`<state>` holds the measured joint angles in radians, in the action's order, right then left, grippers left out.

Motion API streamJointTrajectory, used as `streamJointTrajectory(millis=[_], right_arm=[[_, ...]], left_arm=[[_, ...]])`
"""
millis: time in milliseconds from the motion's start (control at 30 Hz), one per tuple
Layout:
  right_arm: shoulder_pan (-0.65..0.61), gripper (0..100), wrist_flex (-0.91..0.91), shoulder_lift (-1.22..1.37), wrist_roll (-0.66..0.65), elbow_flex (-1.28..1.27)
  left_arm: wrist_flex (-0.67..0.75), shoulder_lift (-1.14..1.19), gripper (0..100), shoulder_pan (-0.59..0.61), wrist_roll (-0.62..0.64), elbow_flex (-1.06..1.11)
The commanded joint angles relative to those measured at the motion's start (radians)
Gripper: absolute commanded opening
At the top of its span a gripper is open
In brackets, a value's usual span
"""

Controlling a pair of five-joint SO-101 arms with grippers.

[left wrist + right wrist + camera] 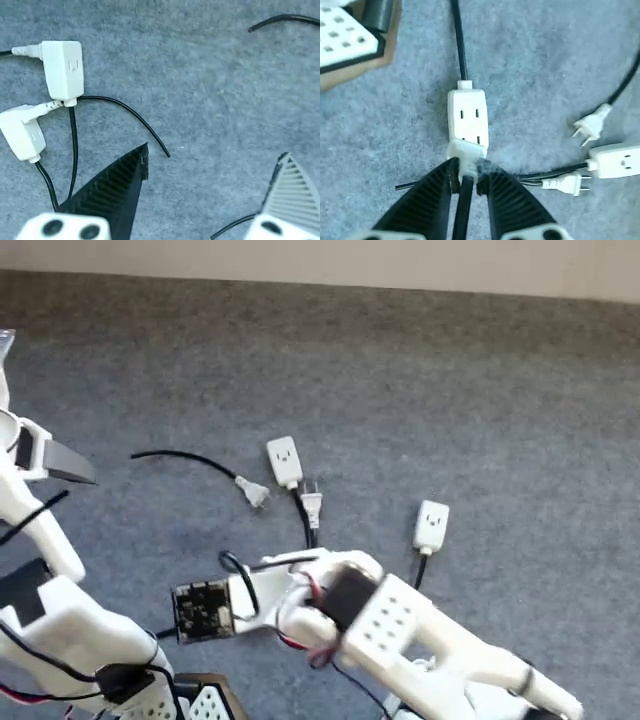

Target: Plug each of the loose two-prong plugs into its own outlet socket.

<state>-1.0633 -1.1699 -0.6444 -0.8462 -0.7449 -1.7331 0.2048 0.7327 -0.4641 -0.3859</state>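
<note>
Lengthwise, plug (466,151) pointing into outlet socket (466,116), right gripper (467,176) clamping it, left gripper (215,152) spread.

One white plug (466,152) seemingly seated in socket block (466,115); loose plug (255,492), second loose plug (312,505) lie flat just beside second socket (285,460).

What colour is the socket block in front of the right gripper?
White socket block, with a black cord; clearest in the right wrist view.
</note>
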Motion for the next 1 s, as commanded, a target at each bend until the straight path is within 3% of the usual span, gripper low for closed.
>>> streamJointTrajectory(millis=[0,333,733,967], right_arm=[[0.021,0.5,0.031,0.096,-0.038,0.09],[0.024,0.5,0.033,0.148,-0.058,0.134],[0.024,0.5,0.03,0.15,-0.206,0.09],[0.024,0.5,0.068,0.15,-0.219,0.036]], left_arm=[[-0.006,0.036,38,0.021,-0.011,-0.091],[0.0,0.045,38,0.021,-0.012,-0.094],[0.0,0.047,38,0.054,-0.012,-0.093],[-0.002,0.045,38,0.061,-0.049,-0.094]])
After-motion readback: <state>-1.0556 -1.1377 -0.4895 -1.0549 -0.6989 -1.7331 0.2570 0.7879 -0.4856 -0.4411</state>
